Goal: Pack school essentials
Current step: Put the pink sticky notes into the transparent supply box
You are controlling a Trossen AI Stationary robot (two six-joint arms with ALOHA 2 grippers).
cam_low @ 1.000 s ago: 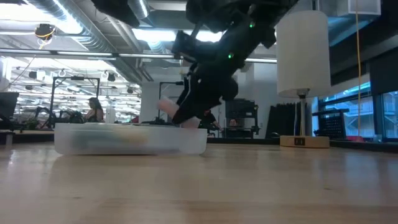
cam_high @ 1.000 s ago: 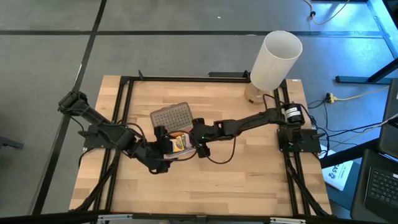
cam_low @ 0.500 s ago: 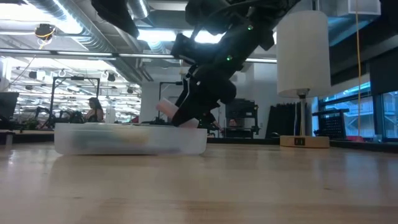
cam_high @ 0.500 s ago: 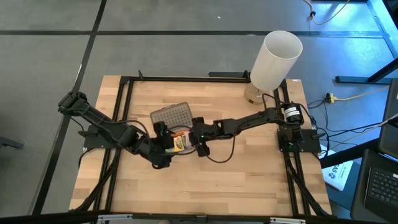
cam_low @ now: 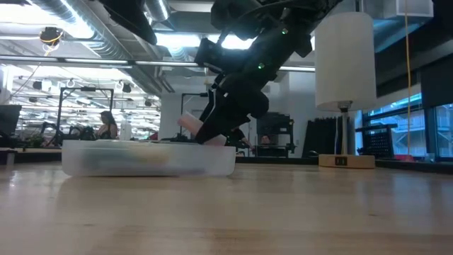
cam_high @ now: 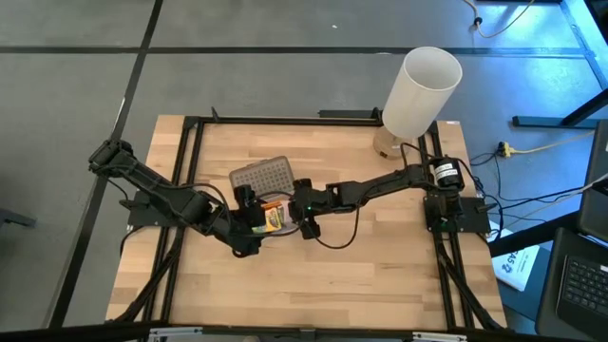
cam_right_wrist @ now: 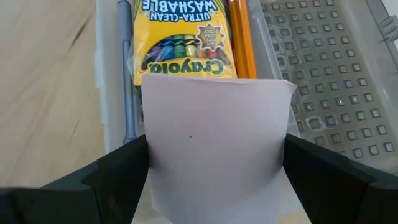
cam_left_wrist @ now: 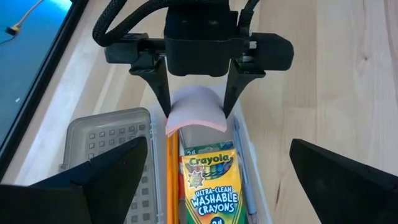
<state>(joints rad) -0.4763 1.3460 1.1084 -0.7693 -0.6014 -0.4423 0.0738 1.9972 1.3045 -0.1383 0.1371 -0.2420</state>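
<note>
Movement over the last second belongs mostly to the left arm: its gripper (cam_high: 249, 231) has crept from the near-left corner of the clear plastic case (cam_low: 148, 158) in toward the case's near end, and in the last half second it has barely shifted. Its fingers (cam_left_wrist: 102, 180) stand spread wide, holding nothing, and its wrist camera looks straight along the case.

Beside the case, behind it in the high view, lies the dimpled grey lid (cam_high: 260, 178), flat on the light wooden table (cam_high: 380, 275) and not yet on.

Inside the case, the two thin orange pencils (cam_left_wrist: 171, 180), the green-and-yellow crayon box (cam_left_wrist: 209, 183) and the slim grey pen (cam_left_wrist: 243, 174) already lie side by side. No scissors can be made out.

Further right, the right gripper (cam_left_wrist: 195, 112) hangs over the far end of the case, pinching the small pink square pad (cam_right_wrist: 214, 140) between its fingers (cam_left_wrist: 160, 84). The pad's lower edge sits just above the top of the crayon box, bowed slightly. This arm has held almost still across the second, dipping only a touch.

Judging by this, the pad is about to be laid in, with the lid probably next.

At the back right stands the tall white cylinder (cam_high: 421, 90), untouched.
</note>
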